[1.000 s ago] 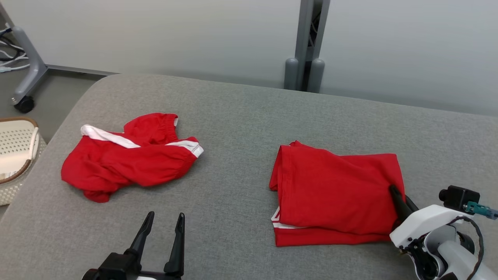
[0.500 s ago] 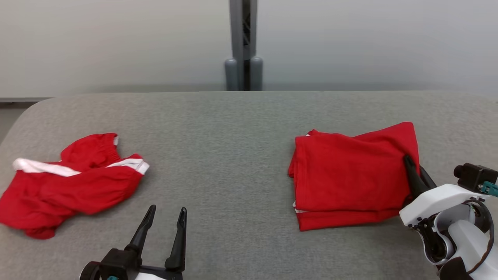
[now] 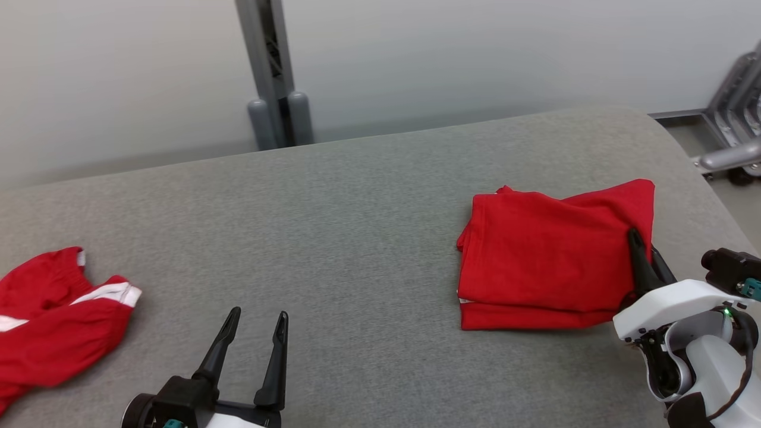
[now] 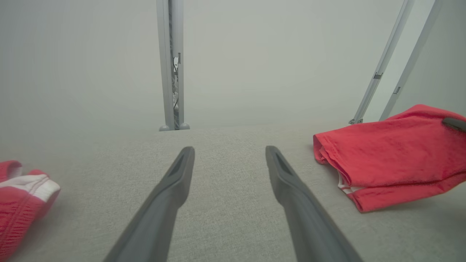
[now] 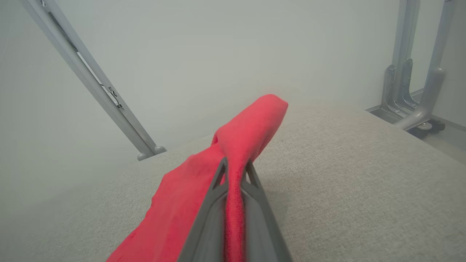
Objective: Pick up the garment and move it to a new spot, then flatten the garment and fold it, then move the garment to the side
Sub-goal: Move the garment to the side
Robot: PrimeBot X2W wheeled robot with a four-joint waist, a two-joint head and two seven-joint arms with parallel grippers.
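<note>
A folded red garment lies on the right part of the grey padded table. My right gripper is shut on its right edge, and the pinched cloth stands up between the fingers while the rest trails down to the table. In the left wrist view the same folded garment sits to the right. My left gripper hovers open over bare table near the front edge, nothing between its fingers.
A second, crumpled red garment with white stripes lies at the table's far left. A grey post stands behind the table against the wall. A metal frame on a caster stands past the table's right end.
The head camera has swung to the right, shifting the whole picture left. The right gripper has drawn the folded garment rightward across the table, away from the crumpled one. The left gripper stays open.
</note>
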